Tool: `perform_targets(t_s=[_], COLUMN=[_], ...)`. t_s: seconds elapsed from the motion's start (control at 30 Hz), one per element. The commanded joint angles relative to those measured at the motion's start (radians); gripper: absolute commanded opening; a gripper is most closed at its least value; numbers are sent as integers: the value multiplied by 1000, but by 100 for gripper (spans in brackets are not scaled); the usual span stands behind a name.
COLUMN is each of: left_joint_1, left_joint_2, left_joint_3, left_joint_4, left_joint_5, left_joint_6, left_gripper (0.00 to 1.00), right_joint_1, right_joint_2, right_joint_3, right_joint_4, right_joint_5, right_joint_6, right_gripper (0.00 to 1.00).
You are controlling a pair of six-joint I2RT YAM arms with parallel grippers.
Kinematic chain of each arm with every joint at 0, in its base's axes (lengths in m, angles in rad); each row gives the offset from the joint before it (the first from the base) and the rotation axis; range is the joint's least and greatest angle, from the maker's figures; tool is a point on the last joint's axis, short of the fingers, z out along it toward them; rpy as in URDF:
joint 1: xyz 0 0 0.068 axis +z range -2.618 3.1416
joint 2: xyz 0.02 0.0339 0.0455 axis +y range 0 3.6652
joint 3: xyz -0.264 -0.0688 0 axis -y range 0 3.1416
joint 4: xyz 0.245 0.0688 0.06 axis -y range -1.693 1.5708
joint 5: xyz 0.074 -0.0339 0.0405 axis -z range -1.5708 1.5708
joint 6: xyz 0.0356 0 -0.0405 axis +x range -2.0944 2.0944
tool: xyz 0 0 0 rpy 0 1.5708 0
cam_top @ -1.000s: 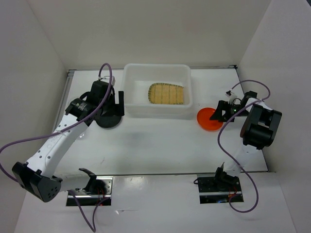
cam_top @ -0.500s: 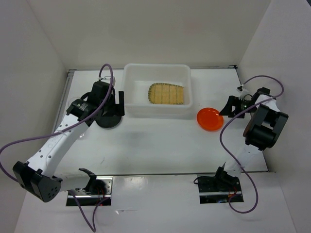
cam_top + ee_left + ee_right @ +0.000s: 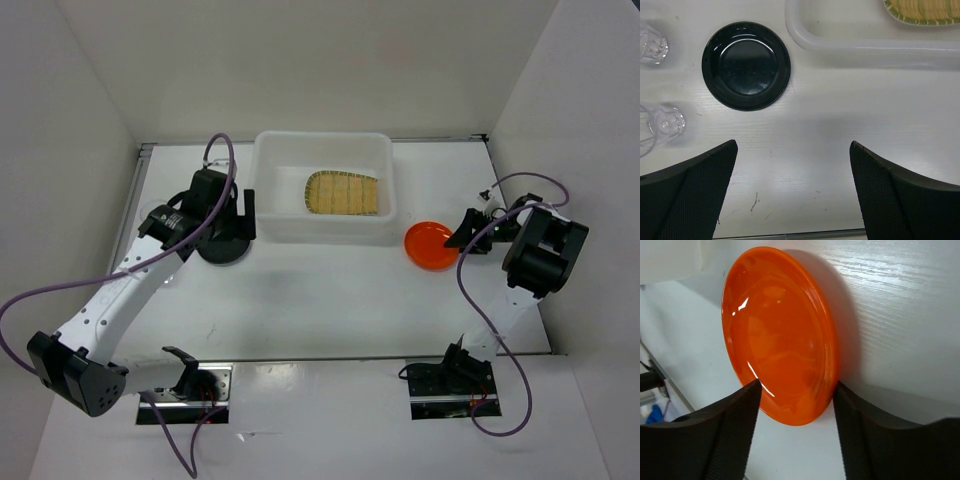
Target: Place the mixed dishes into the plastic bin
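The white plastic bin (image 3: 322,150) stands at the back centre with the woven bamboo tray (image 3: 345,193) inside. To its right the orange plate (image 3: 428,246) lies on the table. My right gripper (image 3: 796,400) is open, one finger on each side of the orange plate's (image 3: 780,335) near rim, close to it. The black plate (image 3: 746,65) lies left of the bin (image 3: 865,42), with two clear cups (image 3: 651,47) (image 3: 662,125) further left. Above the bare table just short of the black plate hovers my left gripper (image 3: 792,190), wide open and empty.
White walls close in the table on the left, back and right. The right arm (image 3: 540,255) sits close to the right wall. Purple cables (image 3: 480,300) loop off both arms. A corner of the tray (image 3: 922,11) shows in the left wrist view.
My right gripper drew back to the right off the orange plate, then came in again low at its right rim with its jaws narrower. The left arm and the dishes have not moved.
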Motion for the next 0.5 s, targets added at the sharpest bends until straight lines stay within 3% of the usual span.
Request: perform_targets(t_s=[0.0,0.23,0.47], left_joint_1=[-2,-2,-2], left_joint_2=[-23,-23,-23], left_joint_3=[-8,-8,-17], left_joint_4=[17,17,17], left_joint_5=[-23,-23,-32], left_joint_6=[8,-3,-12], left_gripper=[99,99,99], right_joint_1=[18,63,72], right_joint_2=[86,118,138], right_joint_3=[-45,-55,-45], right_joint_4=[25,54,65], right_joint_5=[58,35,76], right_joint_6=[-18,17,42], right_gripper=[63,47,14])
